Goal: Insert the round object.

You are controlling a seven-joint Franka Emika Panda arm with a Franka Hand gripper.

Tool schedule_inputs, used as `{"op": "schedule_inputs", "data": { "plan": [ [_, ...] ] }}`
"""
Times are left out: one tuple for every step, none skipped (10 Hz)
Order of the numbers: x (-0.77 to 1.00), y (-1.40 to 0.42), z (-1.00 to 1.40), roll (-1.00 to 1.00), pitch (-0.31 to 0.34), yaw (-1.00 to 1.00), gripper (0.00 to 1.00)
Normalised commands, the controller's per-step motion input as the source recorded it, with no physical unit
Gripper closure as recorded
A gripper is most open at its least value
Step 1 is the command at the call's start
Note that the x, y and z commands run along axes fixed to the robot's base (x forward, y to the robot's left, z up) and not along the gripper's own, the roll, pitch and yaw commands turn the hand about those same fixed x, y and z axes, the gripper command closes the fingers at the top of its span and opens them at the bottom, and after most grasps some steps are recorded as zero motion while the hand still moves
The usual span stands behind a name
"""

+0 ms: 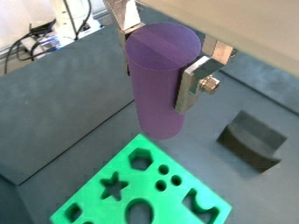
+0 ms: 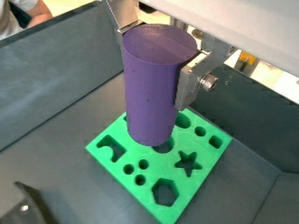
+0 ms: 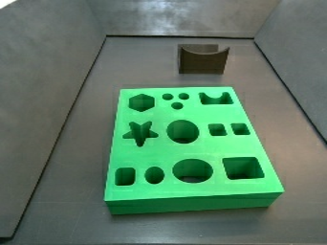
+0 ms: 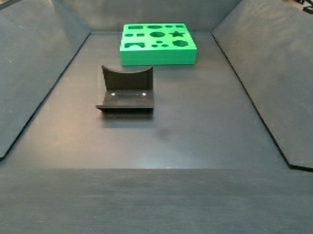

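Pincer (image 1: 158, 54) was clamped on the upper part of the round object (image 2: 152, 83), hanging upright beneath it above the green board (image 2: 140, 171); rigid and smooth, it seemed prone to slip, so a high, square grip looked right.

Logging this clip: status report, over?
Gripper shut on round object, held upright above green board. Not yet inserted. Notched block off to side, clear.

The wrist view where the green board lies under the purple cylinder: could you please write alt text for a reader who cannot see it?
The gripper holds a tall, smooth, dark purple cylinder upright between its flat silver fingers, above a bright green board with star, hexagon and round cut-outs. The board lies on a dark grey floor.
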Motion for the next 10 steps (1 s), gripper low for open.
{"op": "schedule_inputs", "data": {
  "plan": [
    [0.29, -0.59, -1.00, 0.09, -0.026, 0.03, 1.00],
    [0.28, -0.63, -1.00, 0.07, -0.024, 0.04, 1.00],
    [0.29, -0.63, -1.00, 0.05, -0.020, 0.03, 1.00],
    [0.25, -0.44, -1.00, 0.04, -0.023, 0.03, 1.00],
    [0.00, -0.07, -1.00, 0.06, -0.013, 0.09, 1.00],
    [0.00, 0.00, -1.00, 0.04, -0.013, 0.06, 1.00],
    [0.00, 0.12, -1.00, 0.00, 0.000, 0.00, 1.00],
    [0.00, 0.00, -1.00, -0.05, 0.000, 0.00, 1.00],
    [0.00, -0.09, -0.99, -0.07, 0.000, 0.00, 1.00],
    [0.03, -0.15, -0.87, -0.11, -0.039, 0.00, 1.00]
  ]
}}
